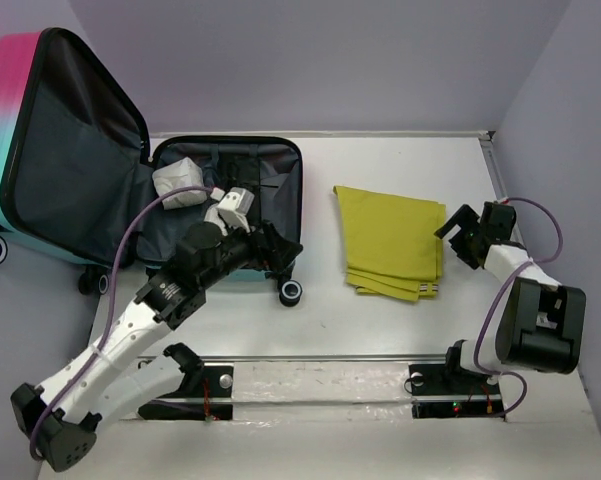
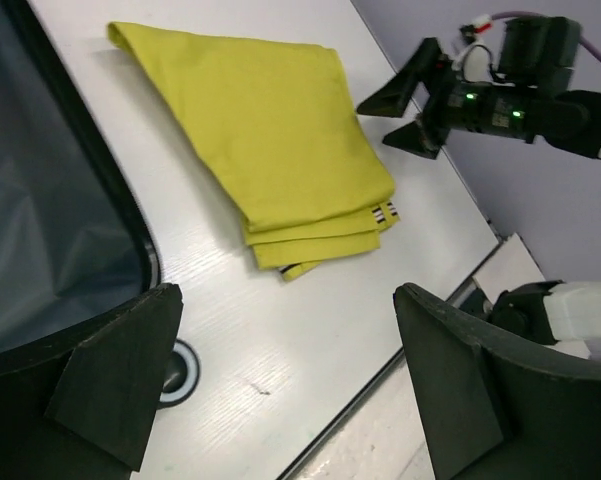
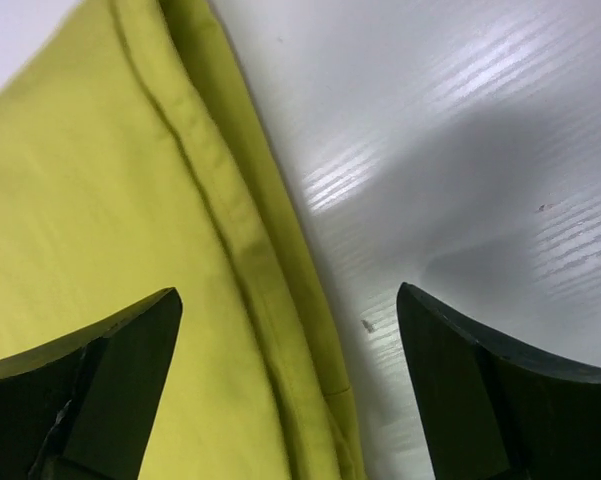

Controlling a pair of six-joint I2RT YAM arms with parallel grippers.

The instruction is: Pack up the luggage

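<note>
- We are looking at a white tabletop (image 1: 380, 320) that is carrying everything, with both arms reaching in from its near edge.
- The luggage (image 1: 75, 170) is lying open at the left: the lid is standing up against the wall, showing its dark lining, and the base half is resting flat on the tabletop.
- A folded yellow cloth (image 1: 392, 243) is lying on the tabletop to the right of the luggage, apart from it. We are judging it to be the item now being packed.
- A white bundle (image 1: 180, 183) is already sitting in the far left of the base half.
- The left claw (image 2: 287, 292) is hanging wide open and empty over the near right corner of the luggage, facing the cloth.
- The right claw (image 3: 287, 295) is hovering just over the cloth's right edge, spread wide and gripping nothing, with one finger above the fabric and the other above bare tabletop.
- We are reading this as the reach before the grasp. The next move is asking the right claw to drop and pinch all the folded layers together, then lift without shaking them loose and carry them left over the rim into the base half.
</note>
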